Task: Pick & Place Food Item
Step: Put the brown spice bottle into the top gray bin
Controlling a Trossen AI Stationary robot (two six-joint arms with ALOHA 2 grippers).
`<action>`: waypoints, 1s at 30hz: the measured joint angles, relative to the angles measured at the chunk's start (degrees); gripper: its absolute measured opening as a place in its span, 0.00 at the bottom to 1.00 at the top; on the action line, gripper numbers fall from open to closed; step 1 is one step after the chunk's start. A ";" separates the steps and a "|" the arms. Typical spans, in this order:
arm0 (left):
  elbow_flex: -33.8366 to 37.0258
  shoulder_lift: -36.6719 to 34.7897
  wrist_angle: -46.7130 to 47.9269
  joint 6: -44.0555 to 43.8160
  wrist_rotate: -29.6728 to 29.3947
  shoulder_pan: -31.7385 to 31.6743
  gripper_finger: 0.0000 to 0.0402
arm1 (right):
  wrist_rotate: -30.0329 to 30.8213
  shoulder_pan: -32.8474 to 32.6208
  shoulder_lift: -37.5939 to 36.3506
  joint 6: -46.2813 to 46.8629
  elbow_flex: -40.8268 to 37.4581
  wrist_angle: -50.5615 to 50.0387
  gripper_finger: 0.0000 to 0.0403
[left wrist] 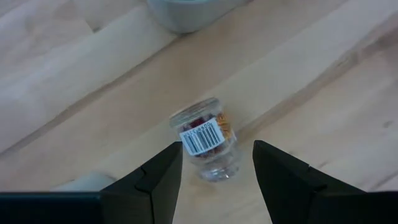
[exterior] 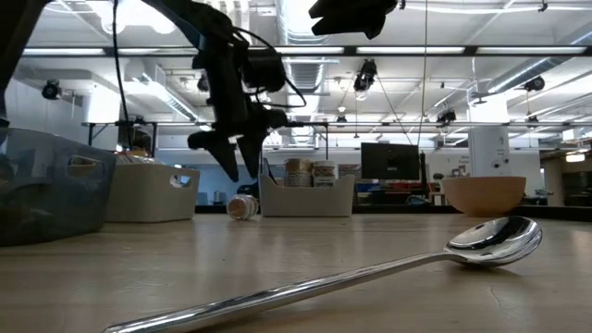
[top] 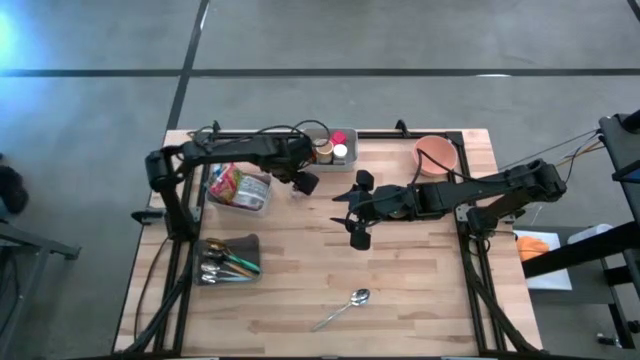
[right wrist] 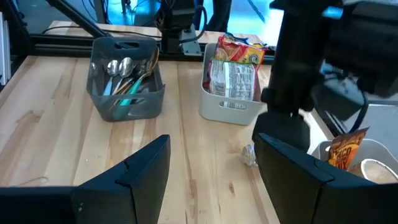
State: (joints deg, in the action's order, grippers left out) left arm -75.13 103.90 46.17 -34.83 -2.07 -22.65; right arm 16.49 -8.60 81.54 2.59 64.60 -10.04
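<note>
A butcher-block wooden table [top: 400, 270] stands on a grey concrete floor, with two dark robot arms reaching in over it from either side. The left gripper [top: 300, 183] hovers above the far part of the table, pointing down, its two fingers [left wrist: 163, 177] spread apart with nothing between them. Directly below it, a small clear glass jar [left wrist: 208, 140] lies on its side on the wood, a white barcode label facing up and something red inside; the fingers frame it without touching it. From table height the same jar [exterior: 243, 206] shows resting on the surface below the raised gripper. The right gripper [top: 354, 213] hangs over the middle of the table, its fingers also apart and empty. Just beside the left gripper, a white bin [top: 243, 202] holds colourful snack packets. Nearer the front on the left side, a grey bin [top: 226, 265] holds cutlery. At the far edge sits a small tray of spice jars [top: 336, 148], and to its right a pale orange bowl [top: 438, 155]. A metal spoon [top: 346, 306] lies alone near the front edge.
</note>
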 joint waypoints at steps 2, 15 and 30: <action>0.04 1.26 -0.18 0.02 -0.58 0.00 0.50 | 0.00 -0.01 0.00 0.19 0.00 -0.01 0.58; 0.15 6.94 -4.72 0.12 -5.26 -0.01 0.50 | 0.00 -0.02 0.00 0.24 0.00 -0.02 0.58; 0.13 10.75 -5.82 0.11 -2.11 0.00 0.50 | 0.00 0.00 0.00 0.18 0.00 -0.01 0.58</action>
State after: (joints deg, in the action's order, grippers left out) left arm -75.01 114.65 40.34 -34.72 -4.18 -22.66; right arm 16.49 -8.60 81.54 2.77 64.60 -10.06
